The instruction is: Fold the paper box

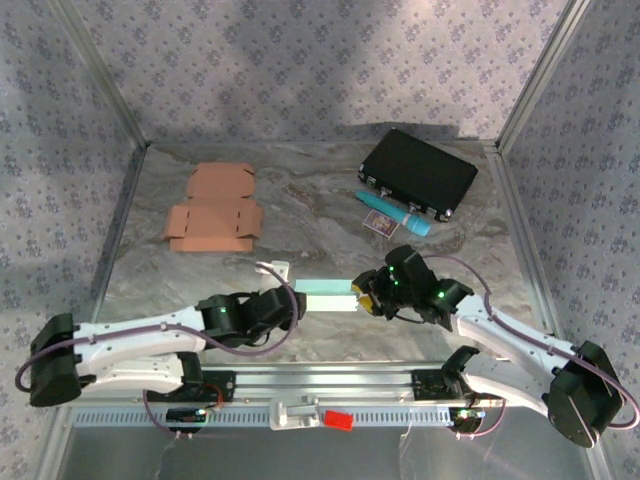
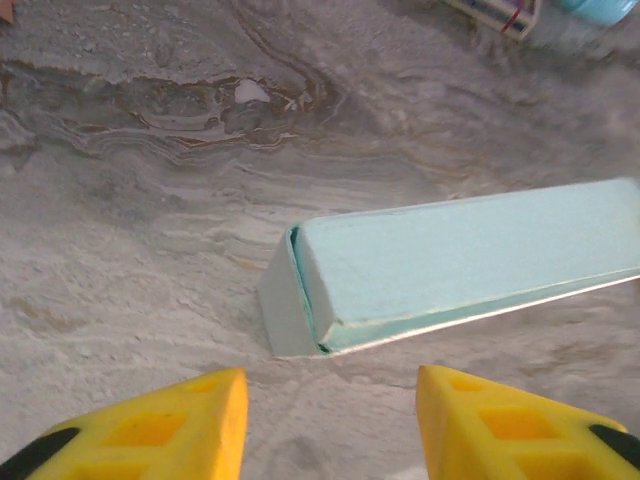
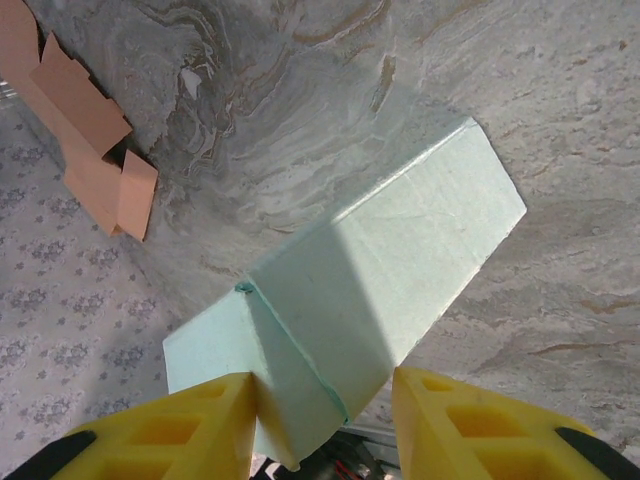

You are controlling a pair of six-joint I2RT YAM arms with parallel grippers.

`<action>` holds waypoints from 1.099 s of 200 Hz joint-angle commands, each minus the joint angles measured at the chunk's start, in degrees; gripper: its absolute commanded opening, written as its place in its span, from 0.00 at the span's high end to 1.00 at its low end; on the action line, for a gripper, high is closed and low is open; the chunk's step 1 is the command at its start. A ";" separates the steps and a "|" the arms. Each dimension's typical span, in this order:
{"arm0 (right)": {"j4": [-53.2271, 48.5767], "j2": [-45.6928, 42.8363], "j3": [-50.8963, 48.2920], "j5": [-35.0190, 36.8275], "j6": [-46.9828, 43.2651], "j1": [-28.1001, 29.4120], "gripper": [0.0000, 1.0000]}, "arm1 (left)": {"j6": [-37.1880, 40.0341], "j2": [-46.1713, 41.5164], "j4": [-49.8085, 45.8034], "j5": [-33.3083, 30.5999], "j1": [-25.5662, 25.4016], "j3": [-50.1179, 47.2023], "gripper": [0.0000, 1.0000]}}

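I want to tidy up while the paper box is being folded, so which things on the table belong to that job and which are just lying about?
Part of the job:
- green paper box, near the front between the two arms

Just lying about:
- flat brown cardboard cutouts, far left, untouched
- black case, far right
- blue tube, in front of the case
- small card, beside the tube

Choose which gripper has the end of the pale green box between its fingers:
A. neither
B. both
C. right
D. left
C: in the right wrist view, one end of the pale green box sits between the fingers of the right gripper, while the left gripper stands open with the box's other end lying ahead of its fingertips.
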 commanded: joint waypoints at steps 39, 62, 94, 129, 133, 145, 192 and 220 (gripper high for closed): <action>-7.39 2.08 -1.34 0.15 -1.54 0.12 0.61 | -8.61 -5.06 -3.10 19.35 10.87 2.83 0.47; -7.81 2.51 -1.14 0.16 -1.83 0.16 0.62 | -8.48 0.15 -3.48 28.91 17.39 4.54 0.51; -8.32 3.19 -0.72 0.34 -2.05 0.06 0.62 | -7.09 5.64 -1.82 34.19 19.75 5.45 0.52; -8.62 3.86 -0.40 0.36 -2.19 -0.04 0.63 | -6.85 7.93 -1.04 34.88 20.02 5.28 0.56; -8.60 3.94 -0.41 0.31 -2.16 -0.03 0.63 | -6.76 8.02 -1.32 34.74 20.07 5.22 0.56; -8.61 4.04 -0.41 0.26 -2.33 -0.13 0.63 | -6.56 7.95 -1.70 34.27 20.15 4.67 0.57; -9.56 4.81 -0.34 -0.13 -3.21 -0.95 0.64 | -7.00 6.63 -0.45 33.69 21.33 1.85 0.60; -9.96 4.90 -0.02 -0.42 -3.76 -1.41 0.65 | -7.22 3.42 -1.15 32.68 21.97 4.89 0.58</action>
